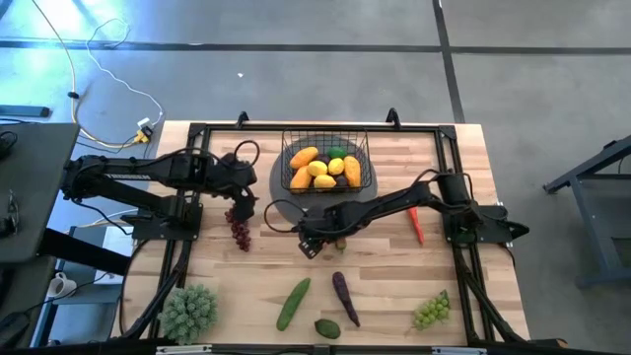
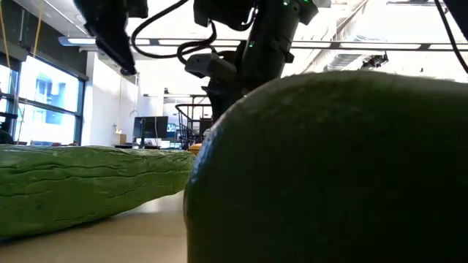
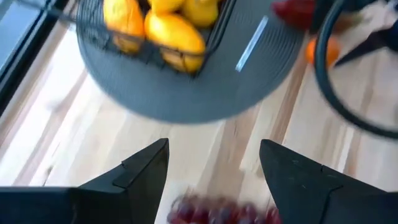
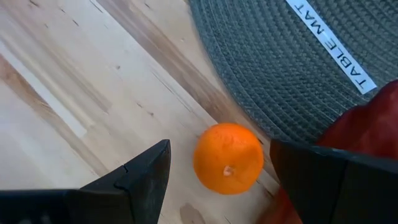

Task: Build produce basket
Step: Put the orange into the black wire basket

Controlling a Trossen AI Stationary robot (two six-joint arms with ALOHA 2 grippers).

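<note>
- Black wire-mesh basket [image 1: 328, 168] sits on a flat grey round woven mat [image 1: 288, 205] near the far edge of the pale wooden table [image 1: 227, 286], about midway along it.
- Inside the basket: several orange-yellow fruits [image 1: 318, 170], one green piece [image 1: 337, 152] and a dark one at the far side.
- Left gripper [image 1: 240, 203] hangs over the table just left of the mat, fingers [image 3: 146, 167] spread apart, nothing between them. Directly beneath, a bunch of dark red-purple grapes [image 1: 240, 231] lies on the wood.
- Right gripper [image 1: 317, 235] reaches across to the mat's near edge; fingers [image 4: 149, 169] parted and empty. A small round orange fruit [image 4: 228, 158] rests on the wood between them, just off the mat's rim, apparently not touched by either finger. A dark red piece [image 4: 367, 124] lies next to it, partly on the mat.
- Red chili [image 1: 417, 224] lies on the table to the right of the mat, under the right arm.
- Along the near edge, left to right: a spiky pale-green cluster [image 1: 189, 312] at the left corner, a long green cucumber [image 1: 293, 303], a dark green oval fruit [image 1: 327, 327], a purple eggplant [image 1: 345, 298], a bunch of green grapes [image 1: 432, 311].
- Low view is filled by the cucumber and the dark green fruit, close to the lens.
</note>
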